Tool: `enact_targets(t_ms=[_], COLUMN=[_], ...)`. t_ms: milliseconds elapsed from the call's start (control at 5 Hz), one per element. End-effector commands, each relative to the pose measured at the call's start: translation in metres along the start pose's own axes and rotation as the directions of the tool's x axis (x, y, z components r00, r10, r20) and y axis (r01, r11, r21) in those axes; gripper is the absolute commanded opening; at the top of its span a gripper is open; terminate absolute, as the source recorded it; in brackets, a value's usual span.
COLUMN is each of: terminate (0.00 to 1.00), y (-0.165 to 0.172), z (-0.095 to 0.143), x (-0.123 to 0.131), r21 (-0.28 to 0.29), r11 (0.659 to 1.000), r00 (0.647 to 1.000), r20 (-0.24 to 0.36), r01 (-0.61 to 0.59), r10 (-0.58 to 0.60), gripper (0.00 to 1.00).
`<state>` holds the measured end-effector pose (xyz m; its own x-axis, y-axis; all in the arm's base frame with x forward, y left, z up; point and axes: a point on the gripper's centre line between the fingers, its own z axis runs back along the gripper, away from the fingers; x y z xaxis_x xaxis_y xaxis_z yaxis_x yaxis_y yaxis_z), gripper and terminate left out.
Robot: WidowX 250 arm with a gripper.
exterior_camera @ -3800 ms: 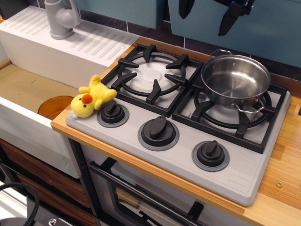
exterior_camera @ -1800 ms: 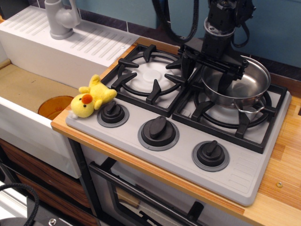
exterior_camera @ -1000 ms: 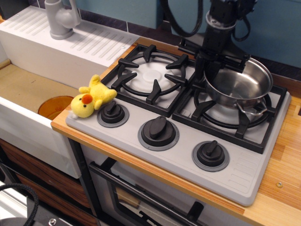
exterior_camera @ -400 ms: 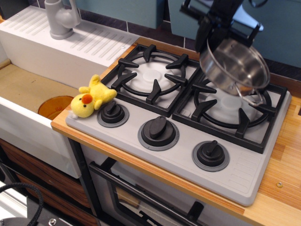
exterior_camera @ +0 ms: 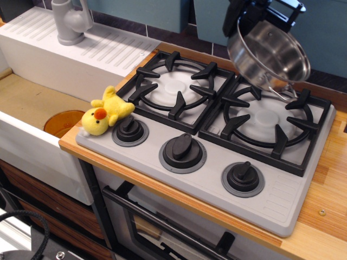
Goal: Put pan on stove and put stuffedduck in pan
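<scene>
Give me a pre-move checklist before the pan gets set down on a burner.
1. Pan held by the gripper: ok, lifted and tilted, jaws at its far rim.
2. Jaw contact on the rim: cannot tell, partly hidden.
3. Right burner grate free: ok.
4. Left burner grate free: ok.
5. Stuffed duck clear of both burners: ok, at the stove front-left corner by a knob.
6. Pan empty: ok.

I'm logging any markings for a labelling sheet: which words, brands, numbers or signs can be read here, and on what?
None can be read. The stove, its knobs, the pan held tilted in the gripper, and the stuffedduck show no text or numbers.
</scene>
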<state>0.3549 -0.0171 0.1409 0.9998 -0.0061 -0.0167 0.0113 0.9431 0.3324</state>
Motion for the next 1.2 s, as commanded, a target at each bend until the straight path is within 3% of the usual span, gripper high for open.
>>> enact_targets(t_ms=[0, 1000], terminate=[0.0, 0.0], y=[0.058, 0.095], z=[0.02, -0.038], x=[-0.003, 0.005], r21=[-0.002, -0.044], r11=[0.999, 0.999], r00=[0.995, 0.988], r20=[0.095, 0.152], r01=[-0.042, -0.022], r10=[0.042, 0.028], gripper=[0.0, 0.0])
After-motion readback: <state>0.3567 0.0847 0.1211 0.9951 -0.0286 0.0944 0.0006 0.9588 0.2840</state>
